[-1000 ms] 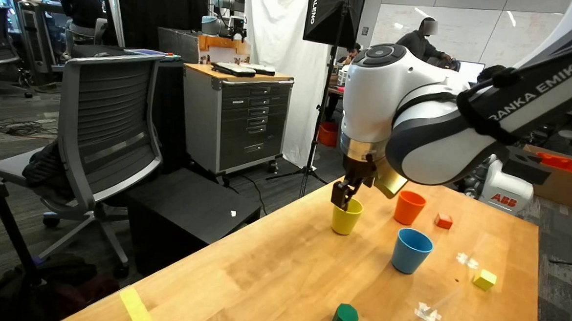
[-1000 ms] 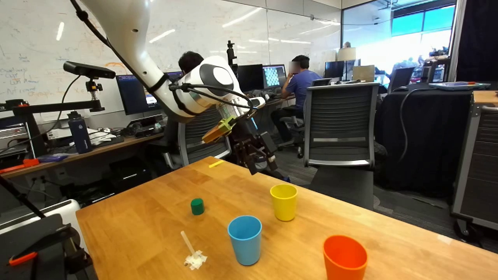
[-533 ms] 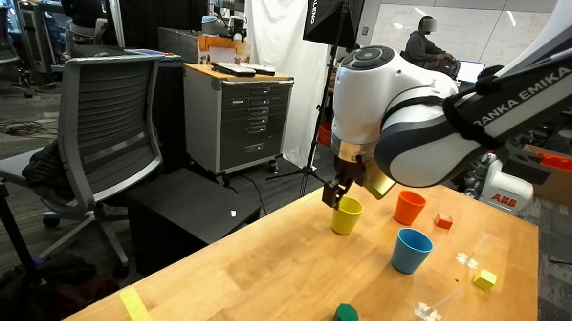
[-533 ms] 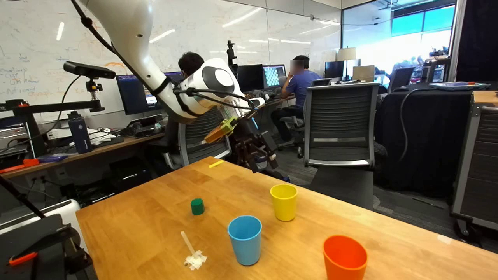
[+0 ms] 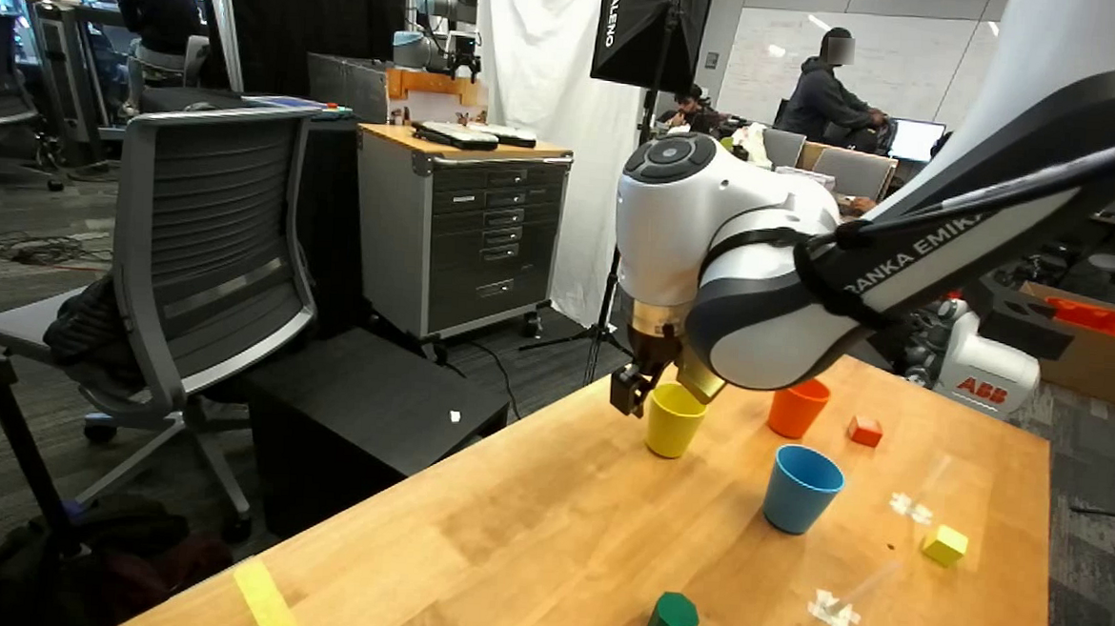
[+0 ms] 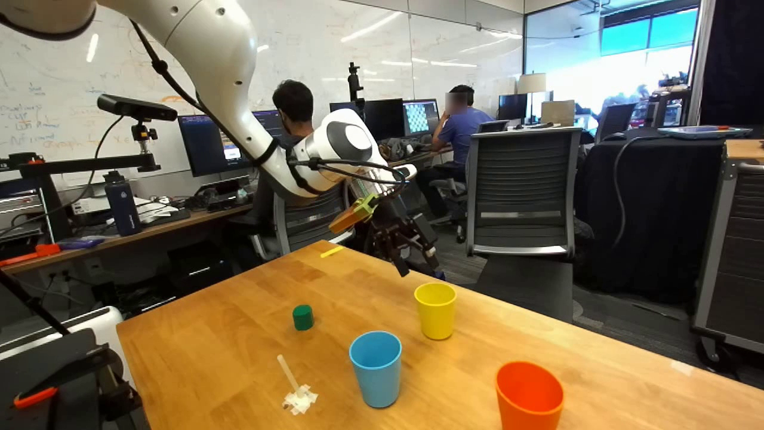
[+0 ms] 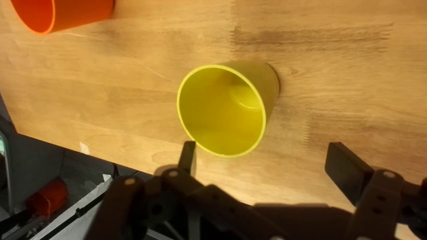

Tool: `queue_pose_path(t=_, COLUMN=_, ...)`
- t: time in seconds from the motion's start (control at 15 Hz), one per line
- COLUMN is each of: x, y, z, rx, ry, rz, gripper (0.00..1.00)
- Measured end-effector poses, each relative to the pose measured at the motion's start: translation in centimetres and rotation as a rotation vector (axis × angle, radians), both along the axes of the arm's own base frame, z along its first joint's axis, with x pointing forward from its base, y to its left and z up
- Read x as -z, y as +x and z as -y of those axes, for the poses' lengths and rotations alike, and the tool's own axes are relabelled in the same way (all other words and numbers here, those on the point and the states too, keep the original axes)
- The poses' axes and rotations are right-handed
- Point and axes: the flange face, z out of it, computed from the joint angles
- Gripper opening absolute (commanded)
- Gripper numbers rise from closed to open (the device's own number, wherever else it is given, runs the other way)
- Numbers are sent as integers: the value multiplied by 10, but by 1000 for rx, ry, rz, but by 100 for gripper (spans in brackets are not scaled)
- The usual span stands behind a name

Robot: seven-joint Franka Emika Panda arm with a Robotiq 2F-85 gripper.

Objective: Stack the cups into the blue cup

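At ten o'clock from the blue cup, the yellow cup stood near the gripper, whose jaws gaped wide, empty (to straddle it, I guessed); the orange cup stood at twelve.

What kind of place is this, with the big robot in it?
Most likely a robotics lab: there's the big robot arm, what looks like another robot marked ABB, and a scribbled-on whiteboard.
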Motion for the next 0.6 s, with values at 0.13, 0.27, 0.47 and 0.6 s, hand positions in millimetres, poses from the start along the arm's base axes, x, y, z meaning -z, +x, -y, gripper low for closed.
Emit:
queue_pose_path(t=0.13, x=10, y=3, z=1, rx=1, ry=-11, rz=-8, gripper=100)
queue_pose_path(t=0.27, x=19, y=5, z=2, rx=5, ry=-20, rz=-17, gripper=100)
queue_pose_path(t=0.47, x=28, y=8, z=3, rx=14, ry=-27, rz=-28, gripper=100)
queue_pose_path(t=0.6, x=32, y=9, z=3, rx=24, ry=-28, rz=-34, gripper=100)
